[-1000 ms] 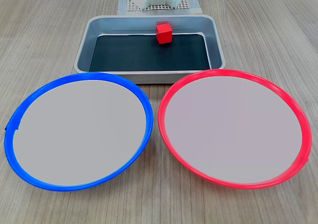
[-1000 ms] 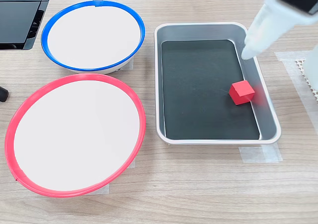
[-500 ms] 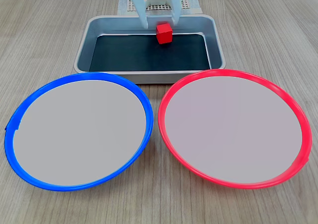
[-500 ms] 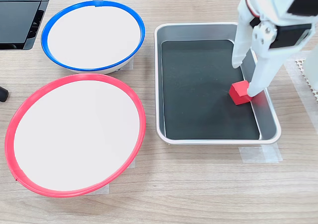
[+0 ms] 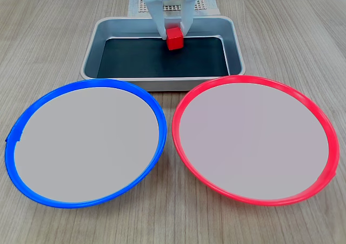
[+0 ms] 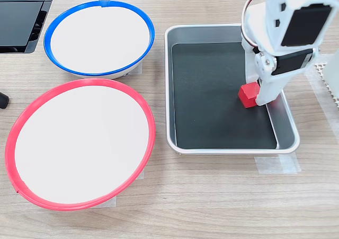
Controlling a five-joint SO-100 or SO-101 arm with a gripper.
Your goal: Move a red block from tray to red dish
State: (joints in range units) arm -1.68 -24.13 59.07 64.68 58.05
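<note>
Red dish [image 5: 253, 138]: large round plate, pale face, red rim, bare. It sits at the first exterior view's right, touching or nearly touching the blue-rimmed plate [image 5: 84, 141] beside it. Nothing delivered yet.

Tray [image 6: 180, 85]: grey metal pan with a dark bottom, beyond both plates in the first exterior view.

My gripper [image 6: 252, 93]: a second ago it was only coming in over the tray's edge; half a second ago my fingers straddled the cube with room to spare. Now they have dropped and closed in, one white finger [image 5: 157, 22] on each side of the cube. They look clamped on it, with no daylight showing either side in the first exterior view.

Red block [image 5: 174, 39]: inside the tray, near the rim on the arm's side. It has slid a little toward the tray's middle since the fingers closed. I can't tell whether it rests on the bottom or is just clear.

Orientation: a cube, so no long axis. It now sits roughly square to the tray walls, less skewed than before.

Judgement: grasp made; lift comes next, then carry to the red dish.
</note>
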